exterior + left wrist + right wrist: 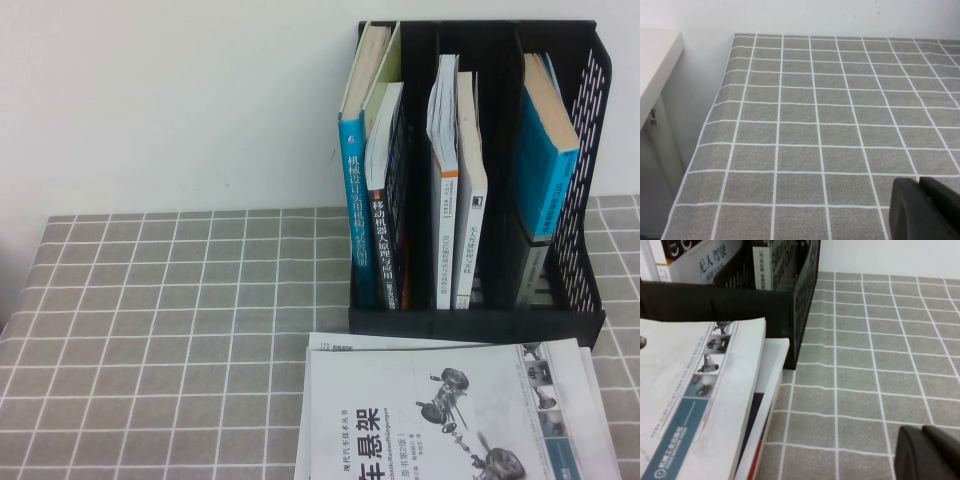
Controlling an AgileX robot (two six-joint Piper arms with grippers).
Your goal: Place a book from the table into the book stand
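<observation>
A white book (pixel 450 415) with black characters and car-part pictures lies flat at the table's front, on top of another book. It also shows in the right wrist view (pixel 690 395). Behind it stands the black book stand (pixel 480 320) with several upright books in its slots; its front wall shows in the right wrist view (pixel 740 302). Neither gripper shows in the high view. My left gripper (pixel 920 181) is shut and empty above bare tablecloth at the left. My right gripper (pixel 922 429) is shut and empty over the cloth to the right of the books.
The table has a grey checked cloth (pixel 170 330). The white wall is close behind the stand. In the left wrist view the table's left edge (pixel 710 125) drops off beside a white cabinet (pixel 655 65).
</observation>
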